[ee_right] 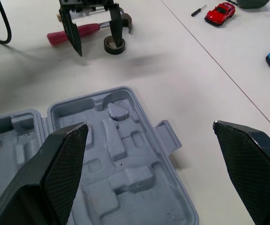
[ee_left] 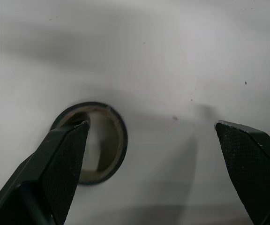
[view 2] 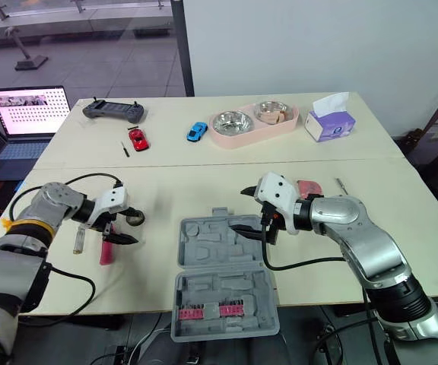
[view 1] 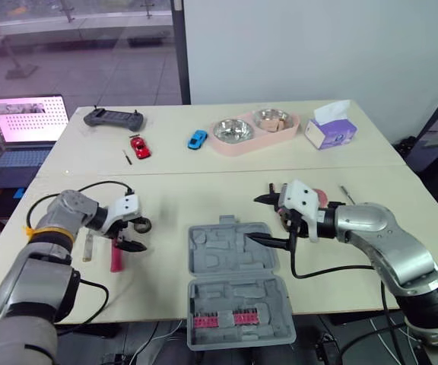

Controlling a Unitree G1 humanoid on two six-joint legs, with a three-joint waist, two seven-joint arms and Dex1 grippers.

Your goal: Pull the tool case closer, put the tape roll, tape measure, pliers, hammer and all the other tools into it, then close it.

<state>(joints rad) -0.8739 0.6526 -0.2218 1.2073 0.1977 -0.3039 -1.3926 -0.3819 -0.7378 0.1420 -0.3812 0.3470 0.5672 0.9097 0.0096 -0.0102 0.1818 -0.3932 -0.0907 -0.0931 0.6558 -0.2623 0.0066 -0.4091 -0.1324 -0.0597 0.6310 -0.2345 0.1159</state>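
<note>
Nearest you, the tool case (view 1: 238, 293) lies flat open at the front edge of the tabletop (view 1: 204, 190). There's a row of pink bits (view 1: 220, 319) in its near half, and the moulded far half is bare. I'd say the pulling part is about done and you're on to loading.

Your right gripper (ee_right: 150, 125) hangs over the right corner of the far half, both fingers spread wide, holding nothing.

Off to the left, well apart from the case, your left gripper (ee_left: 151, 125) is spread open too, with 1 finger (ee_left: 62, 164) right at the tape roll (ee_right: 112, 48). I can't tell if that finger is inside the hole or just in front of the ring.

The roll looks light and stiff, lying flat and low, so it'll probably skate on the smooth top if you nudge it. I'd pinch through the ring wall, 1 finger in the hole and 1 outside.

Just beside it lies a red-handled tool (ee_right: 74, 33), maybe the hammer, not sure.

Further back there's a pinkish thing (view 1: 319, 196) behind the right gripper. Past that, a red toy car (view 1: 139, 146), a blue toy car (view 1: 197, 139) and a tissue box (view 1: 331, 131) sit at the far side.
</note>
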